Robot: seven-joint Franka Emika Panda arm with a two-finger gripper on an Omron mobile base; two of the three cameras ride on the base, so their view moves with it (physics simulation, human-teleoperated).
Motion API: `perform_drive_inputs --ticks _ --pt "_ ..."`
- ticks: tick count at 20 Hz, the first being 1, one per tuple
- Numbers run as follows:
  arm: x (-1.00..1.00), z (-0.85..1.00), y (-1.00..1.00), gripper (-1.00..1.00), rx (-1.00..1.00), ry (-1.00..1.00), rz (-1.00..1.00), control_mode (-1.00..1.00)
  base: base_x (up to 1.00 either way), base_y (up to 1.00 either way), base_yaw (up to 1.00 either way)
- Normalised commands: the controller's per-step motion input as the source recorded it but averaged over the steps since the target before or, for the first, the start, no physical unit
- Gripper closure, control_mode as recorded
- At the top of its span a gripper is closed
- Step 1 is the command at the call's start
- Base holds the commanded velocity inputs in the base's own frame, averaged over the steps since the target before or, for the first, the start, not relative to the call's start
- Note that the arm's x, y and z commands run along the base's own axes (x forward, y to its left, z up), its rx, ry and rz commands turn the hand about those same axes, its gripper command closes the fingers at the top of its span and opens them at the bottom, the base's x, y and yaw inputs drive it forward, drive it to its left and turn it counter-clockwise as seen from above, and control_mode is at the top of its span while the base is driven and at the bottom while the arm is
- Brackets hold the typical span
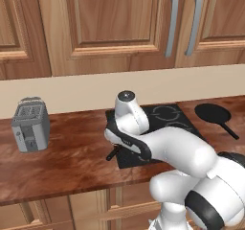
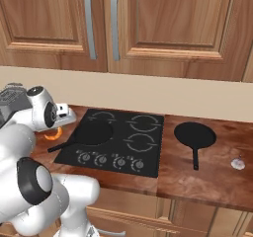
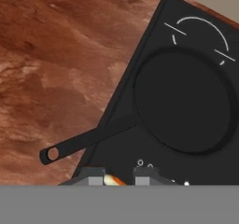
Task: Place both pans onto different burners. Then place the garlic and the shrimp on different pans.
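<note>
Two pans were logged. One pan [image 2: 94, 131] sat on the front-left burner of the cooktop [image 2: 148, 154], its handle [image 3: 86, 143] overhanging the cooktop's left edge onto the wooden bench [image 2: 207, 179]. The second pan [image 2: 194, 135] lay on the bench just right of the cooktop, off any burner. The garlic [image 2: 238, 164], a small pale item, lay further right of the cooktop. The shrimp [image 3: 113, 179], orange, sat between the fingers [image 3: 142, 174] of the gripper [image 3: 117, 175], which appeared to pinch it at a narrow gap, above the cooktop's front-left corner.

Risks, by judgement: the shrimp is tiny and curled, so a slack pinch could drop it onto the glass short of the pan. A low approach could catch the overhanging handle and turn the pan off its burner. The second pan remains unplaced.
</note>
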Motion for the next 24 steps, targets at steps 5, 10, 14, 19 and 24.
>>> perform_drive_inputs --ticks 5,10,14,19,24 --pt "0.24 0.0 -0.42 1.0 0.01 0.0 0.0 -1.0 0.0 0.0 0.0" --pt "0.44 0.0 -0.34 1.0 0.01 0.0 0.0 -1.0 0.0 0.0 0.0" --pt "0.5 -0.01 -0.28 1.0 0.01 0.0 0.0 -1.0 0.0 0.0 0.0" --pt "0.38 -0.06 -0.17 1.0 0.0 0.0 0.0 -1.0 0.0 0.0 0.0" --pt "0.15 -0.23 -0.05 1.0 0.0 0.0 0.0 -1.0 0.0 0.0 0.0"
